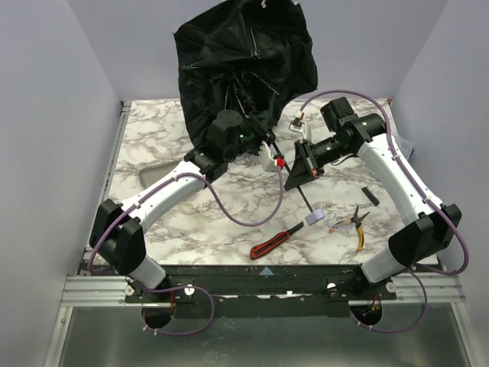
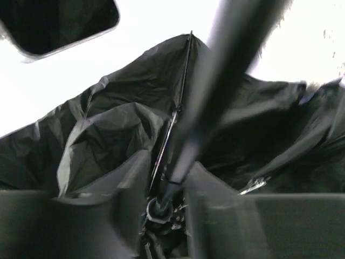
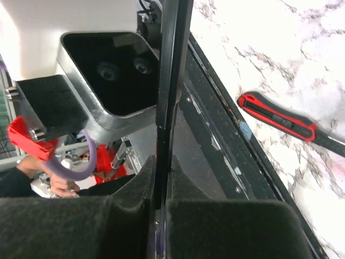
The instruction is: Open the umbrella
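Observation:
The umbrella (image 1: 243,65) stands partly spread at the back of the table, its black lining and thin ribs facing me. Its dark shaft (image 1: 299,191) slants down to the small lavender handle (image 1: 315,218) above the marble. My left gripper (image 1: 263,147) is opening around the shaft at the runner under the canopy. In the left wrist view its fingers (image 2: 126,183) flank the shaft (image 2: 186,145) and the runner (image 2: 159,209), with lining (image 2: 108,129) behind. My right gripper (image 1: 294,177) is shut on the shaft lower down. In the right wrist view the shaft (image 3: 170,108) is pinched between the pads (image 3: 135,189).
A red-and-black utility knife (image 1: 271,243) lies near the front edge; it also shows in the right wrist view (image 3: 280,118). Yellow-handled pliers (image 1: 355,223) and a small black strip (image 1: 370,193) lie at the right. A white object (image 1: 296,124) sits behind the right gripper.

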